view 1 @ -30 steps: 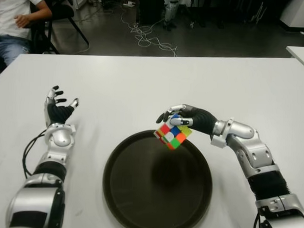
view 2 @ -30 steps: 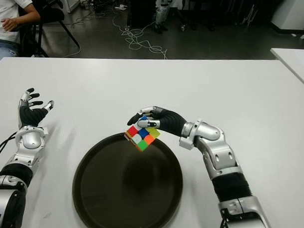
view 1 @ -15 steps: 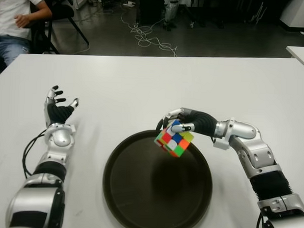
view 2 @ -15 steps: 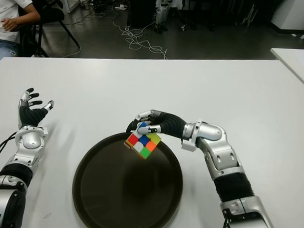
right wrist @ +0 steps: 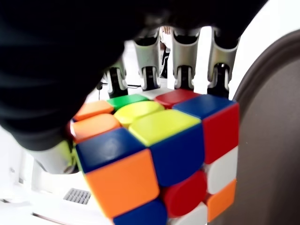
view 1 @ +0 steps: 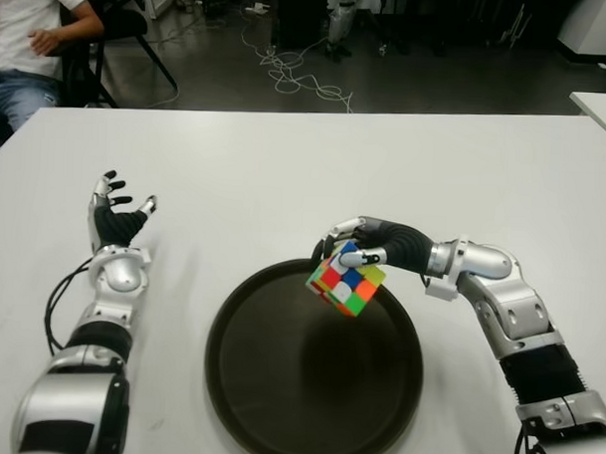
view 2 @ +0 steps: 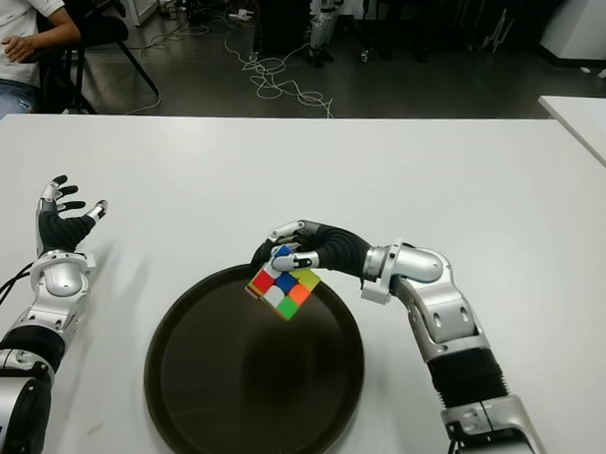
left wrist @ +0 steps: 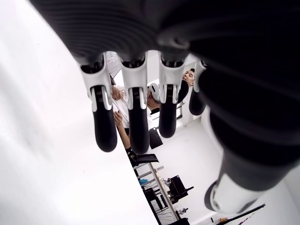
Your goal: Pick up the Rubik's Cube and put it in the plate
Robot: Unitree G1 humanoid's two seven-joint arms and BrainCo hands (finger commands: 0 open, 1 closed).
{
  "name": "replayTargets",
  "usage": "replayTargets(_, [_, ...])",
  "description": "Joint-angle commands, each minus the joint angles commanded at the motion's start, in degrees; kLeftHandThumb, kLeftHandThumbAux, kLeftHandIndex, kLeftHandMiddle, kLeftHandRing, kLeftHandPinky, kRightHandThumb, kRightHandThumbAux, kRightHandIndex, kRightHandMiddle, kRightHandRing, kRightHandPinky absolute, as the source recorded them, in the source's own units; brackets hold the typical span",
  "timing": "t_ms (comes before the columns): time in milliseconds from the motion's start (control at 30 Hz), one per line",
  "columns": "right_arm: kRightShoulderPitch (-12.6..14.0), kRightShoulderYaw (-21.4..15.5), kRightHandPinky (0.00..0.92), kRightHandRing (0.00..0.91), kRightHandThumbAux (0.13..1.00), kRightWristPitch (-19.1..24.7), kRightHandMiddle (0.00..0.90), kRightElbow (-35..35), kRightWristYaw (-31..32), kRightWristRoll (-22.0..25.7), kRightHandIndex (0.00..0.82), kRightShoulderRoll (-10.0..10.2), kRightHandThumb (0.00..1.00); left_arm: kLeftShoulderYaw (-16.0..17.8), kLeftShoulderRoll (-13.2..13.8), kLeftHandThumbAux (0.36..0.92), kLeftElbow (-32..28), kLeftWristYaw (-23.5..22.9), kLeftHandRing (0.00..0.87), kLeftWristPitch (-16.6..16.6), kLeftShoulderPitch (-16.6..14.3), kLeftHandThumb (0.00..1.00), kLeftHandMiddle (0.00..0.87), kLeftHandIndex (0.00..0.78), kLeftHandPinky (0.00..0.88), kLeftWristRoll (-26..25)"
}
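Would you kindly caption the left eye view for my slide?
Right hand holds the Rubik's Cube over the far rim of the dark plate; left hand open, off to the plate's left.

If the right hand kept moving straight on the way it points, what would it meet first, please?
Probably the left hand: the right hand, holding the Rubik's Cube above the plate's far rim, points leftward over bare table. Depth is uncertain.

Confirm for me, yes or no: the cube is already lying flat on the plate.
No: the right hand holds the Rubik's Cube tilted in its fingers above the far rim of the plate.
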Motion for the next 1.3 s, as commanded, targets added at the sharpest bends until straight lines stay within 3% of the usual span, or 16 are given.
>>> replayTargets(433, [0.88, 0.07, 0.783, 0.811, 0.733, -1.56, 0.794, -0.36, -2.83, -1.58, 0.436, 0.34, 0.682, 0.13, 0.06, 0.758, 0.38, -0.44, 0.279, -0.88, 0.07, 0.144, 0.219, 0.133, 0.372, -0.18])
replayTargets(567, [0.95, 0.05, 0.764, 0.793, 0.733, -3.97, 0.776, 1.63, -5.17, -2.95, 0.436, 1.5, 0.681, 0.17, -0.06, 0.757, 0.35, -0.36, 0.276, -0.98, 0.08, 0.135, 0.223, 0.133, 0.363, -0.22])
replayTargets(700, [1.39, -0.17, 0.745, 0.766, 0.734, -8.36, 0.745, 3.45, -7.82, -4.53, 0.433, 2.56, 0.68, 0.23, -0.15, 0.76, 0.24, -0.38, 0.311, -1.08, 0.09, 0.126, 0.245, 0.145, 0.409, -0.35])
replayTargets(800, [1.66, -0.47, 0.728, 0.738, 0.735, -15.69, 0.709, 5.52, -11.01, -7.04, 0.43, 3.5, 0.678, 0.34, -0.18, 0.764, 0.23, -0.61, 0.358, -1.31, 0.12, 0.125, 0.285, 0.154, 0.461, -0.56])
replayTargets(867, [1.63, -0.53, 0.593, 0.621, 0.737, -20.07, 0.581, 7.48, -12.61, -8.46, 0.422, 3.99, 0.674, 0.36, -0.16, 0.762, 0.33, -0.75, 0.379, -1.38, 0.06, 0.134, 0.3, 0.151, 0.48, -0.63])
replayTargets(900, [1.73, -0.51, 0.54, 0.566, 0.74, -22.15, 0.525, 8.53, -13.28, -9.04, 0.391, 4.24, 0.539, 0.38, -0.14, 0.76, 0.47, -0.78, 0.375, -1.35, -0.02, 0.135, 0.294, 0.148, 0.474, -0.66])
replayTargets(933, [1.79, -0.48, 0.42, 0.448, 0.733, -23.52, 0.415, 9.28, -13.67, -9.34, 0.317, 4.4, 0.345, 0.39, -0.13, 0.758, 0.56, -0.79, 0.354, -1.32, -0.09, 0.138, 0.275, 0.142, 0.451, -0.68])
replayTargets(967, [1.78, -0.44, 0.343, 0.373, 0.73, -24.57, 0.344, 9.94, -13.92, -9.53, 0.269, 4.51, 0.22, 0.39, -0.13, 0.756, 0.62, -0.79, 0.34, -1.31, -0.12, 0.14, 0.263, 0.138, 0.436, -0.7])
replayTargets(1033, [1.35, -0.29, 0.256, 0.282, 0.718, -27.02, 0.261, 12.08, -14.1, -9.93, 0.208, 4.75, 0.113, 0.42, -0.08, 0.755, 0.72, -0.89, 0.322, -1.43, -0.1, 0.142, 0.248, 0.135, 0.42, -0.76])
replayTargets(1167, [0.05, -0.14, 0.135, 0.139, 0.688, -31.23, 0.126, 16.14, -13.71, -10.18, 0.103, 5.1, 0.023, 0.33, 0.01, 0.758, 0.77, -0.97, 0.318, -1.75, -0.01, 0.132, 0.236, 0.13, 0.441, -0.73])
replayTargets(1300, [-1.38, -0.13, 0.092, 0.084, 0.682, -35.18, 0.07, 20.57, -12.53, -10.04, 0.056, 5.46, 0.006, 0.13, 0.12, 0.759, 0.79, -0.86, 0.291, -1.78, 0.01, 0.116, 0.221, 0.122, 0.388, -0.5])
